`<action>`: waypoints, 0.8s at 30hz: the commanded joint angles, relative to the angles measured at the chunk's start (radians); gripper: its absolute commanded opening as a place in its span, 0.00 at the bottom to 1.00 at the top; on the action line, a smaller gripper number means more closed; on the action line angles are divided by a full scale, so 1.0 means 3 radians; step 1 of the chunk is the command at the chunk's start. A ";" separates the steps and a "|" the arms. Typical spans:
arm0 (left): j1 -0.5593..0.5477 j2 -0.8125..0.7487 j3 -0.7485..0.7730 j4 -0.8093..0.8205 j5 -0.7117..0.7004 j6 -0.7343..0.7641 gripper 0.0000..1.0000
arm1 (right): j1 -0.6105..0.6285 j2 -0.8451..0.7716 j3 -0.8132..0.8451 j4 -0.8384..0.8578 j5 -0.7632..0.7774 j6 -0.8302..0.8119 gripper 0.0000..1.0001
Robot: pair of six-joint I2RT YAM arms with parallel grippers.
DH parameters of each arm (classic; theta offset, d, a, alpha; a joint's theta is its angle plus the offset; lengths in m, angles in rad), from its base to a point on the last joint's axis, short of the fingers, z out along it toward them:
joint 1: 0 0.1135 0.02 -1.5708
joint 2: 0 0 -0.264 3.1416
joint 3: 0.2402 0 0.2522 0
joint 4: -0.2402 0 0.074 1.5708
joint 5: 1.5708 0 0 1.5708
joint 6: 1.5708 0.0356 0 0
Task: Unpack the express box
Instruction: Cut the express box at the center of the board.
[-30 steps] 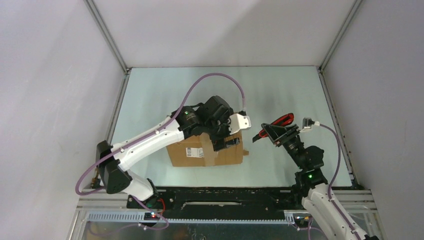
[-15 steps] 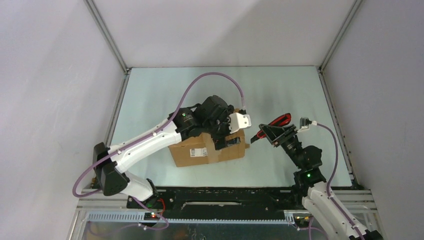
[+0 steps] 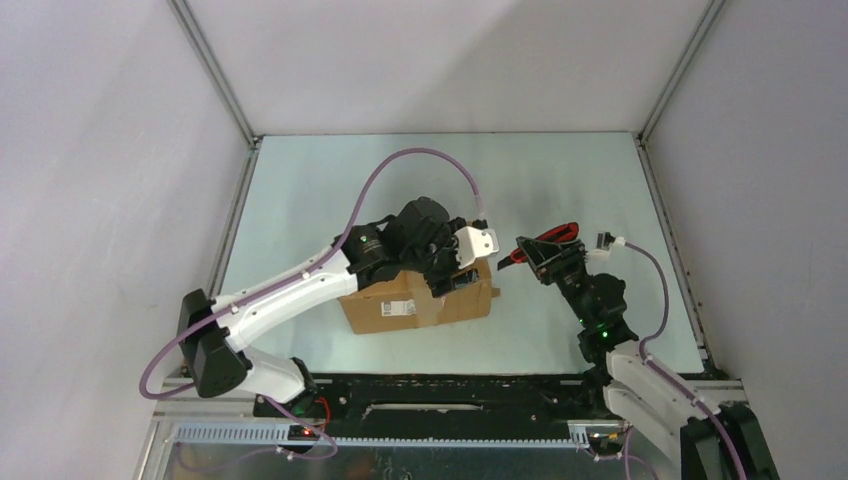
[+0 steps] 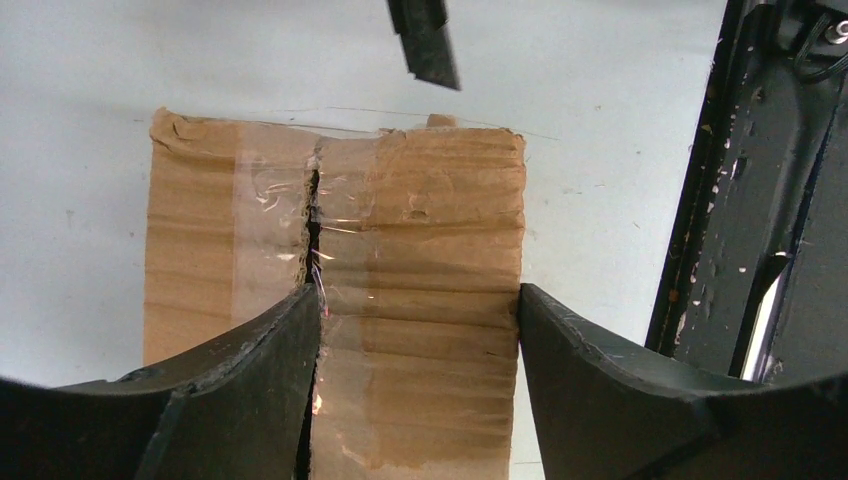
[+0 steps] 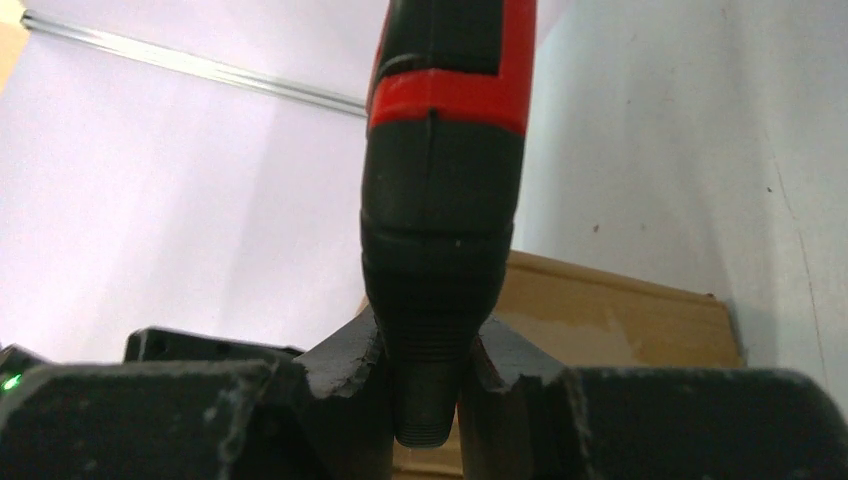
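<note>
Jaws of our left gripper (image 4: 418,298) straddled part of the express box (image 3: 400,300); we couldn't tell if they pressed. Our right gripper (image 5: 425,350) clenched the utility knife (image 5: 445,200). The brown box, its top tape slit, sat mid-table, label on its near side. Since a second earlier, the knife had edged left.

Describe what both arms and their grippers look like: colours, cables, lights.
Both arms have white link shells with black joints: left arm, right arm. A purple cable runs along each. A small green light glows on each. The left gripper and right gripper are matte black and scuffed.
</note>
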 commanded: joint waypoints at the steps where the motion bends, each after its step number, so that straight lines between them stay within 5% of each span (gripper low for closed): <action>1: -0.0065 -0.0179 -0.0144 0.0210 0.0003 -0.0052 0.70 | 0.0149 0.0301 0.0211 0.0688 0.0463 0.0005 0.00; 9: -0.0149 -0.0368 -0.0422 0.0467 -0.0226 0.0029 0.55 | 0.0236 0.0759 0.0357 0.1116 0.0884 0.0137 0.00; 24: -0.0224 -0.0521 -0.0625 0.0783 -0.0484 0.0081 0.51 | 0.0663 0.0849 0.0271 0.1212 0.1232 -0.0024 0.00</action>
